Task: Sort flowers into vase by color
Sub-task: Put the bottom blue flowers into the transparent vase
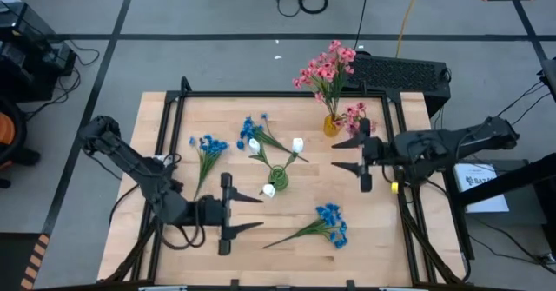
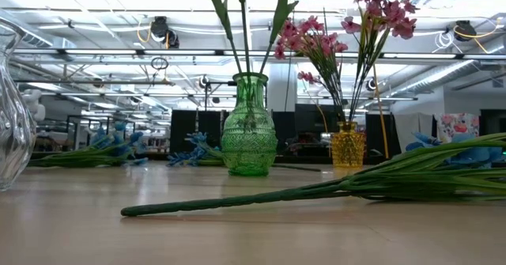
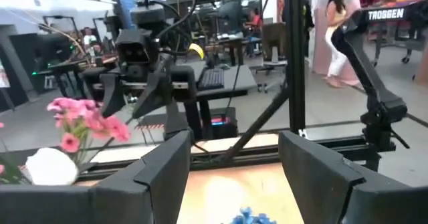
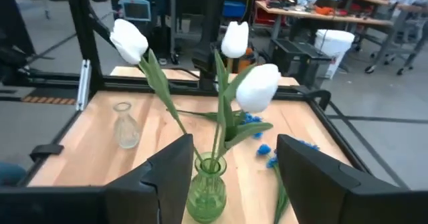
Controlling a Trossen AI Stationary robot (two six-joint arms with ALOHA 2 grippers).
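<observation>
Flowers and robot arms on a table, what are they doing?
Two robot arms are sorting fake flowers into vases by color. The white tulips already stand in the green vase, and pink flowers are in the yellow vase. Three blue sprays still lie on the wooden table; one blue spray lies near the front edge. A clear glass vase is empty. Right now the left gripper and the right gripper are both open and holding nothing.

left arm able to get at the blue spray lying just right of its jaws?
Probably yes. The left gripper has its jaws open and pointing toward the blue spray, whose stem lies flat on bare table with nothing between.
</observation>
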